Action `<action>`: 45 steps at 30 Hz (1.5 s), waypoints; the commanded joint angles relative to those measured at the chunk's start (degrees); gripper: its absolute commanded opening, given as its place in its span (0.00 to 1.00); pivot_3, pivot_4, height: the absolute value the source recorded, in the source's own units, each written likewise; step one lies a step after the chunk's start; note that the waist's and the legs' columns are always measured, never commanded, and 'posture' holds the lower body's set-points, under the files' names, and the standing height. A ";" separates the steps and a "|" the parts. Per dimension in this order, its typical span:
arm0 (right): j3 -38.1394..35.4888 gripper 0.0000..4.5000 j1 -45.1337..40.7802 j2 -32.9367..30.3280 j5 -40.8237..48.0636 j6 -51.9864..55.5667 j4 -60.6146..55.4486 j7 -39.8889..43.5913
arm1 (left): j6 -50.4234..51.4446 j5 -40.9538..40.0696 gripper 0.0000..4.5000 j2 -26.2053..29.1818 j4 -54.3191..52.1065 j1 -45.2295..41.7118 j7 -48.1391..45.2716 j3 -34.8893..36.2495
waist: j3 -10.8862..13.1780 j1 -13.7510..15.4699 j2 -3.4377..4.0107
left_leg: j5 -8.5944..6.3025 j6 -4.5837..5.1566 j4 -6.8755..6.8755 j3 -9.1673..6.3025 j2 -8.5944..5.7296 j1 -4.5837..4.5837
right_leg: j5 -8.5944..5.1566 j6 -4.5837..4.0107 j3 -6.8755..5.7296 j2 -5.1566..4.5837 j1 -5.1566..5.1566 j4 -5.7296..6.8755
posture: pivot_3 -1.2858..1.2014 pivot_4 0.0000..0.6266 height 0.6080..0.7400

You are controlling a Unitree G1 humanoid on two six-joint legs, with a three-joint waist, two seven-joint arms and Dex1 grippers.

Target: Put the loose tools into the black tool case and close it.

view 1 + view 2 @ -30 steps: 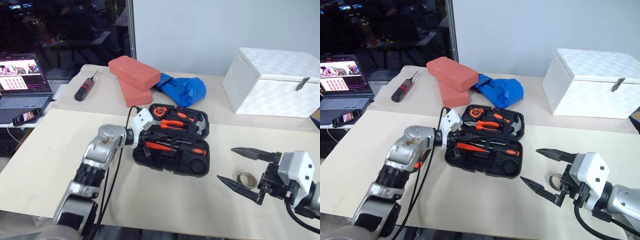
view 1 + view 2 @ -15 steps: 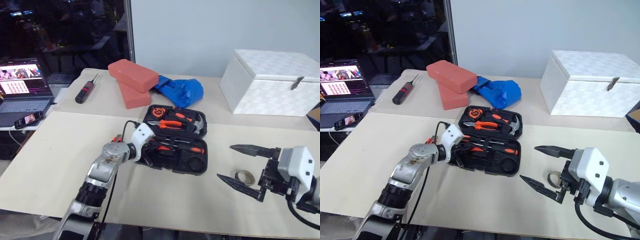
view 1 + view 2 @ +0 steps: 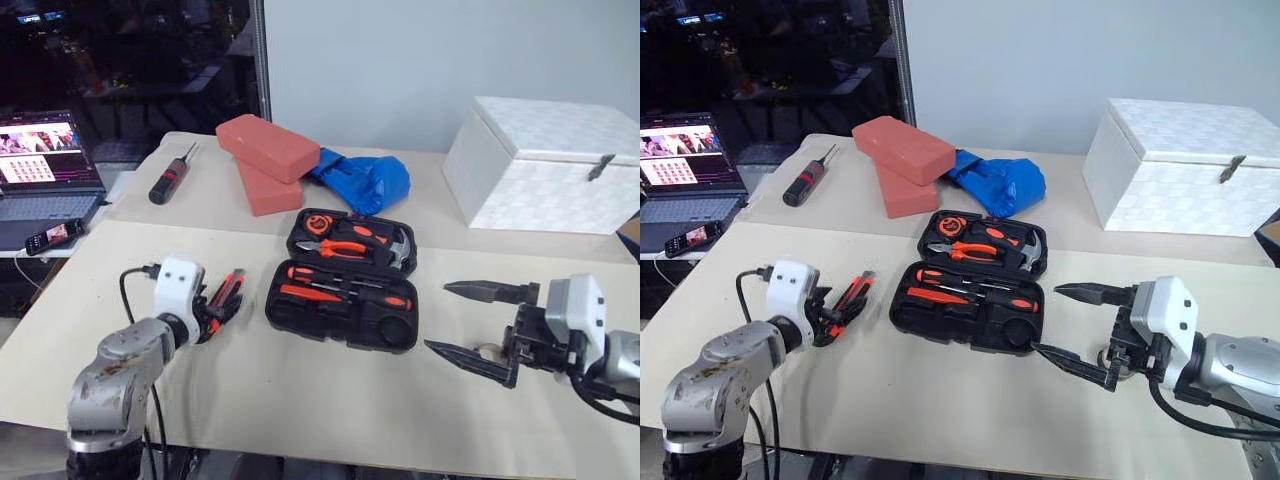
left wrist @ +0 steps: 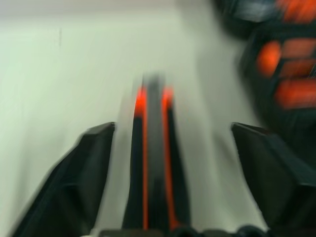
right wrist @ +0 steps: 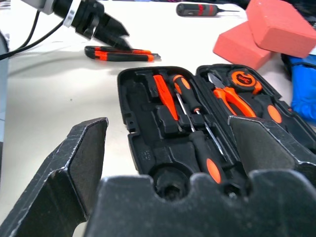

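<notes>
The black tool case [image 3: 300, 310] lies open mid-table, with orange-handled pliers, a tape measure, a hammer and slim screwdrivers [image 5: 170, 98] in its recesses. An orange-black utility knife [image 3: 226, 289] lies on the table to the case's left. My left gripper [image 3: 222, 308] is open and straddles the knife's near end, which lies loose between its fingers [image 4: 74, 187]. To the right of the case my right gripper [image 3: 478, 320] is open and points at the case. A small beige tape roll [image 3: 488, 348] lies on the table, partly hidden between its fingers.
Two red bricks [image 3: 268, 148] and a blue bag [image 3: 365, 180] lie behind the case. A white box [image 3: 545, 165] stands at the back right. A black tool with a red band [image 3: 170, 178] lies at the back left, with a laptop [image 3: 45, 165] and a phone [image 3: 55, 235] beyond the left edge.
My left gripper left the case's left side, swung left and back to the utility knife, and opened around it. The right gripper edged slightly toward the case and stayed open.
</notes>
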 commanded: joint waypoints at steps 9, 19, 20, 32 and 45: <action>-2.02 1.00 1.18 -0.27 -0.21 -1.13 -1.72 0.02 | -5.11 -0.82 0.39 2.12 2.54 2.97 0.71 -0.36 | -0.01 -0.38 0.02 | -0.05 -0.08 -0.01 0.00 0.02 -0.02 | -0.03 -0.04 0.02 0.02 -0.04 0.00 | 0.52 0.24 1.00; -9.90 1.00 9.18 0.40 1.41 -0.93 -4.33 0.81 | -18.19 -16.68 0.39 21.47 9.62 -19.05 -43.04 -14.00 | -0.01 0.77 0.10 | -0.17 -0.32 0.01 0.07 -0.01 -0.34 | -0.03 -0.05 0.03 -0.01 -0.22 -0.05 | 0.52 0.24 1.00; -11.07 1.00 10.26 0.28 1.34 -0.97 -4.37 1.35 | -23.10 -13.46 0.39 22.07 13.55 -22.66 -47.34 -18.96 | -0.06 0.78 0.24 | -0.17 -0.31 0.01 0.08 -0.07 -0.21 | -0.06 0.00 0.06 -0.02 -0.09 -0.13 | 0.52 0.24 1.00; -13.77 1.00 14.42 0.79 1.40 2.02 -11.66 -3.16 | -59.07 9.14 0.39 10.16 51.13 -42.55 -63.10 -42.02 | -0.01 0.35 0.20 | -0.07 0.27 0.00 0.07 0.00 -0.66 | -0.06 0.12 0.10 0.11 -0.23 -0.44 | 0.52 0.24 1.00; -15.30 1.00 19.21 3.44 2.01 2.87 -16.64 -7.81 | -59.38 11.34 0.61 4.41 54.15 -42.79 -64.26 -41.51 | -0.03 0.87 0.23 | -0.11 0.33 0.13 0.00 -0.14 -0.81 | -0.01 0.41 0.14 0.02 -0.11 -0.62 | 0.52 0.24 1.00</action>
